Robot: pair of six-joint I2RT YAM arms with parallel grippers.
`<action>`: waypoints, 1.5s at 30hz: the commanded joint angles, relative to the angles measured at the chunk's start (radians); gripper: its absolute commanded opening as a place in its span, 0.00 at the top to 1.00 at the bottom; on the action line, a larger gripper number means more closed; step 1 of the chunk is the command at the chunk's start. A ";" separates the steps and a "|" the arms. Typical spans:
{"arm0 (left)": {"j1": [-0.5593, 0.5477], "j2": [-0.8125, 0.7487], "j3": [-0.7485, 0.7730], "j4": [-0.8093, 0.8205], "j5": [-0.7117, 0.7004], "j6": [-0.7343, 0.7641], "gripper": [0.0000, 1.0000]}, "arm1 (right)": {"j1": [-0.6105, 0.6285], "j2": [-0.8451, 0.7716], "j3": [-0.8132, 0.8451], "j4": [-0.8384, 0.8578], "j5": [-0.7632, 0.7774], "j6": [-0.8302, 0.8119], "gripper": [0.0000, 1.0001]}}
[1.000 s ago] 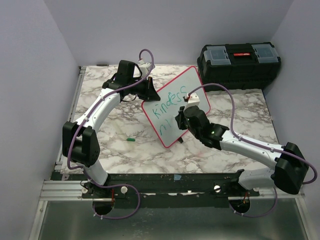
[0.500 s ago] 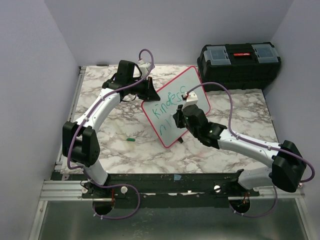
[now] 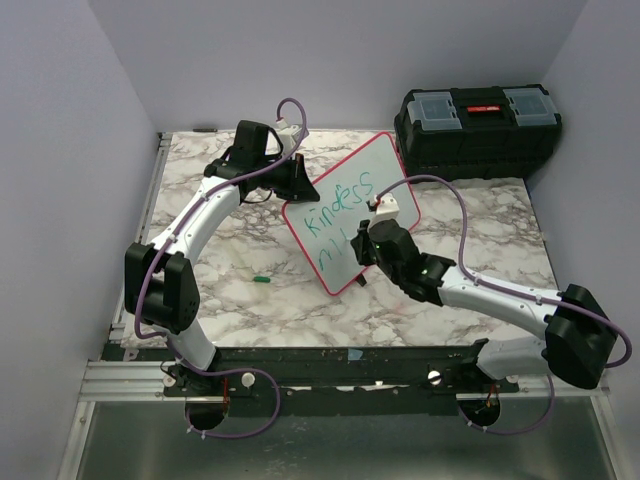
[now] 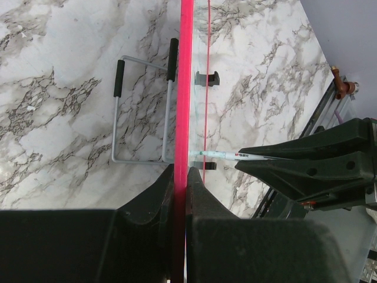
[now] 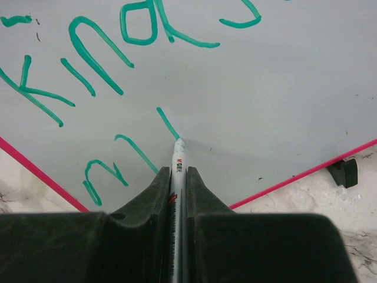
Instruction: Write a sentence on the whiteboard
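Note:
The whiteboard point(image 3: 345, 215), white with a red-pink rim, stands tilted mid-table. My left gripper point(image 3: 300, 180) is shut on its upper left rim; the left wrist view shows the rim point(image 4: 186, 88) edge-on between the jaws. Green lettering point(image 3: 340, 205) reads "Kindess", with a few strokes point(image 3: 335, 248) of a second line below. My right gripper point(image 3: 368, 238) is shut on a white marker point(image 5: 177, 162), its tip touching the board point(image 5: 265, 88) at the lower end of a fresh green stroke point(image 5: 167, 122).
A black toolbox point(image 3: 478, 125) sits at the back right. A green marker cap point(image 3: 261, 279) lies on the marble table point(image 3: 260, 310) left of the board. A wire stand point(image 4: 144, 106) lies behind the board. Purple walls enclose the table.
My right gripper has shifted along the second line with the marker, first left, then right and down. A new green stroke has appeared. The left arm and board have stayed still.

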 commanded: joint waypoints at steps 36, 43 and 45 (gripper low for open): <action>0.000 -0.010 -0.018 -0.040 -0.120 0.102 1.00 | -0.012 0.061 0.065 -0.029 0.054 0.004 0.99; 0.000 -0.014 -0.023 -0.033 -0.116 0.097 1.00 | -0.012 0.044 0.007 -0.035 0.041 0.035 0.99; 0.000 -0.014 -0.022 -0.033 -0.116 0.095 1.00 | -0.012 0.040 0.008 -0.041 0.046 0.036 0.99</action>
